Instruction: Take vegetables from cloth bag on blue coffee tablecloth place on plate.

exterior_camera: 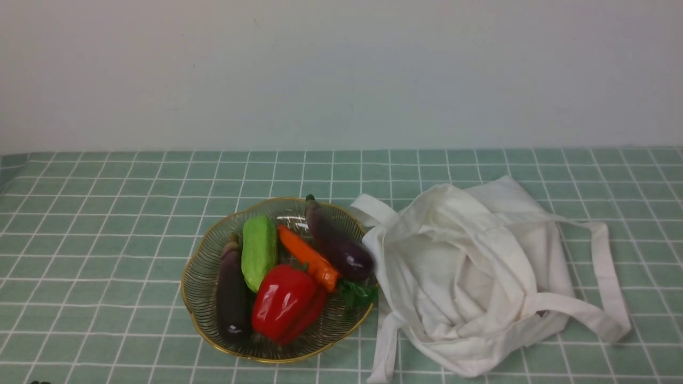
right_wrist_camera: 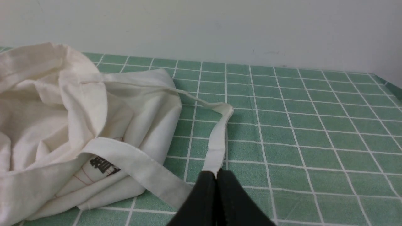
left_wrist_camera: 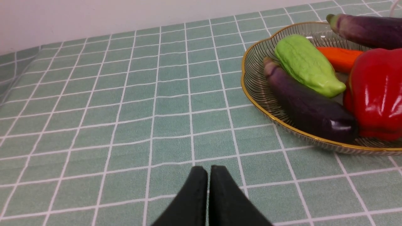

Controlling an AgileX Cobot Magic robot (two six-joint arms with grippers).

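Note:
The glossy purple eggplant [exterior_camera: 339,242] lies in the clear gold-rimmed plate [exterior_camera: 200,277] on its right side, its dark green stem tip pointing away from me. It also shows in the left wrist view [left_wrist_camera: 367,29]. The white cloth bag [exterior_camera: 480,277] lies crumpled just right of the plate on the teal checked tablecloth [exterior_camera: 106,213]. My left gripper [left_wrist_camera: 209,169] is shut and empty, well above the cloth, apart from the plate [left_wrist_camera: 251,91]. My right gripper [right_wrist_camera: 216,174] is shut, well above the table, nearer me than the bag's strap loop [right_wrist_camera: 216,141], beside the bag [right_wrist_camera: 62,119]. Neither gripper shows in the front view.
The plate also holds a darker slim eggplant [exterior_camera: 232,288], a green gourd [exterior_camera: 260,250], an orange carrot [exterior_camera: 308,257] and a red bell pepper [exterior_camera: 285,301]. A pale wall stands behind the table. The bag's long strap [exterior_camera: 603,266] trails to the right.

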